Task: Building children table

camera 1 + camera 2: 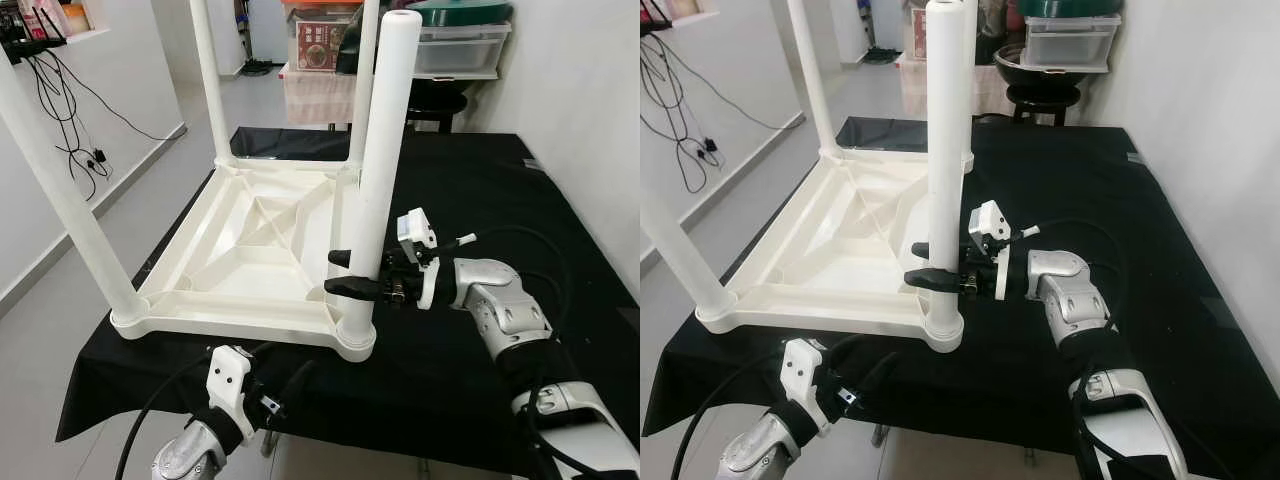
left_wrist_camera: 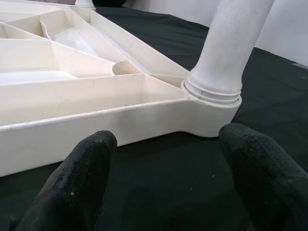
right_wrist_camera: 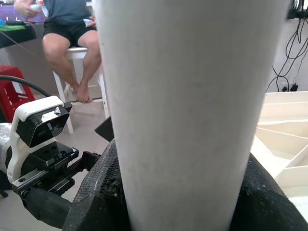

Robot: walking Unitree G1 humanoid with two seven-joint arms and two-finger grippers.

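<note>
Black cloth (image 1: 480, 200) covers the work table, and on it the white children's table top (image 1: 250, 262) lies upside down so its leg sockets face up and you can push legs in from above. Your right gripper (image 1: 350, 273) has its two fingers closed around the near-right leg (image 1: 380, 170), low down just above the corner socket (image 1: 355, 340). Holding it low probably helps you keep it straight while it seats. This leg stands upright in its socket (the left wrist view shows its ringed foot sitting in the corner).

Your left gripper (image 1: 285, 395) hangs at the front edge of the cloth, just below that corner, with its fingers (image 2: 82, 178) spread wide and holding nothing.

Three more legs stand up too, like the near-left leg (image 1: 70, 210). Behind the table you have storage boxes (image 1: 450, 40), and cables (image 1: 70, 110) hang on the left wall. A person sits on a stool (image 3: 72, 53) in the right wrist view. Nothing blocks your grip
</note>
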